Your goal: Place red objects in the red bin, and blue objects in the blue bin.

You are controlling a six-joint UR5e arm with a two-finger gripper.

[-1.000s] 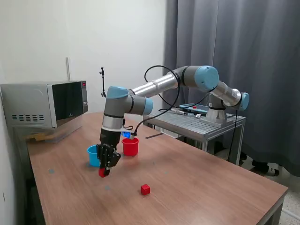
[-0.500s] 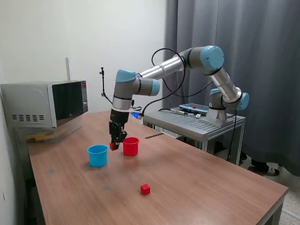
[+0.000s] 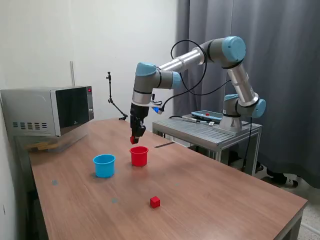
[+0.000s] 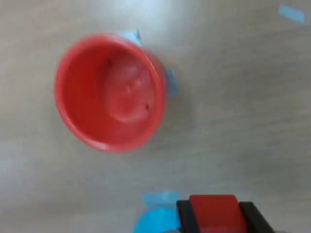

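So our hand (image 3: 134, 140) has swung up from beside the light blue plastic cup (image 3: 104, 165) and now hangs above the small round red plastic cup (image 3: 139, 156), fingers clamped on a small red cube (image 4: 212, 212). Looks nearly ready to drop it. The other red cube (image 3: 155, 201) sits on the wooden counter (image 3: 210, 195).

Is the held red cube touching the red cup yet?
Apart. In the exterior view the gripper holds the red cube in the air above the red cup, with table visible between them; the wrist view shows the cup empty.
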